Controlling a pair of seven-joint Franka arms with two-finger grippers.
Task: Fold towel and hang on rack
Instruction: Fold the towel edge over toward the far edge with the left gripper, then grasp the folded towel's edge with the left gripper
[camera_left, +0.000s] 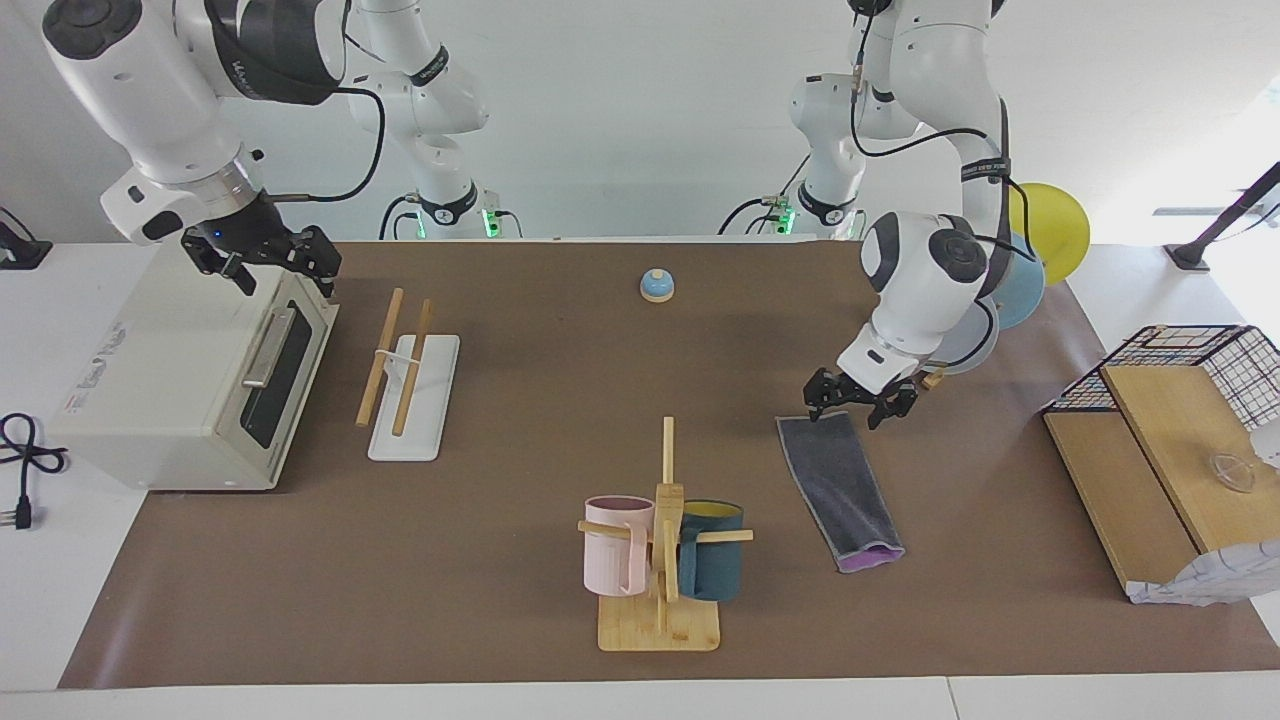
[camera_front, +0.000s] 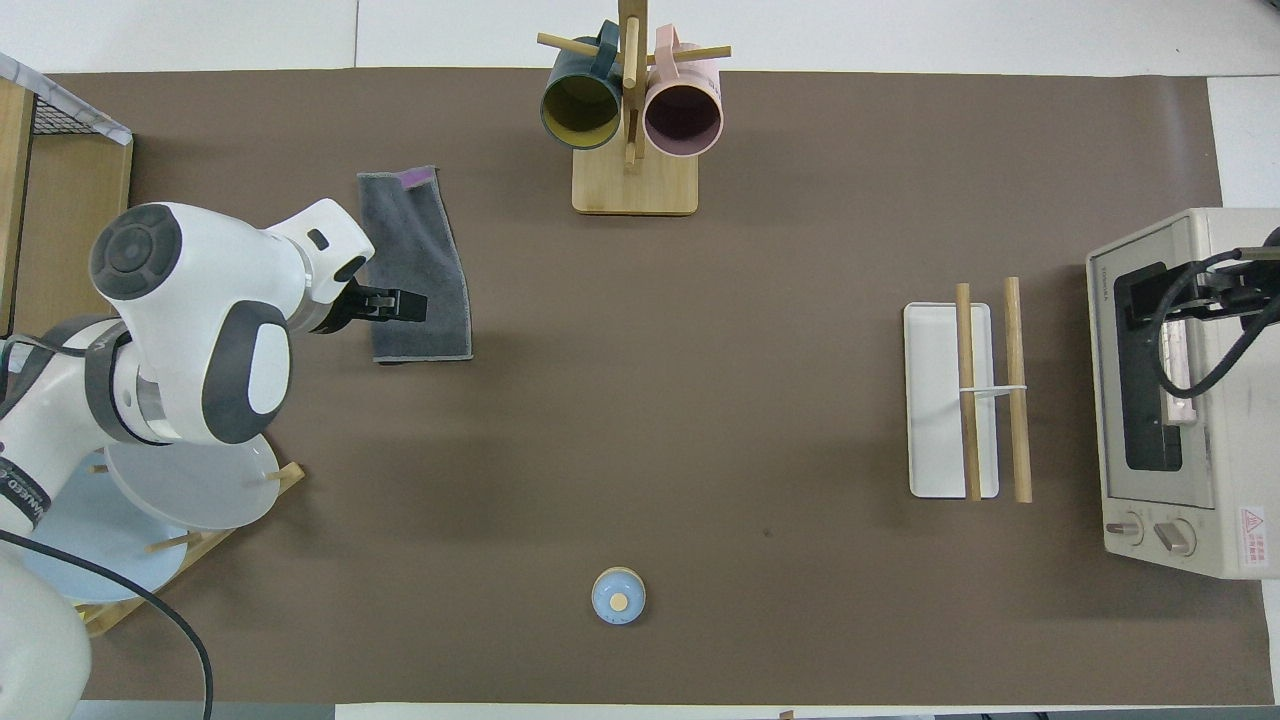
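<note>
Lying flat: one towel (camera_left: 840, 488), one rack (camera_left: 405, 383); left hand (camera_left: 860, 405) spread above towel, right hand (camera_left: 262, 258) spread over oven (camera_left: 180, 385).

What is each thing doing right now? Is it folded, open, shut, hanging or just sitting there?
Soft grey and purple towel: folded, flat on the table, not held.
Light-wood two-rod rack on a white base: bare.
Left gripper: open, over the towel's end.
Right gripper: open, waiting over the white toaster oven.
Toaster oven door: shut.
Pink mug and dark teal mug: hanging on the bamboo mug stand.
</note>
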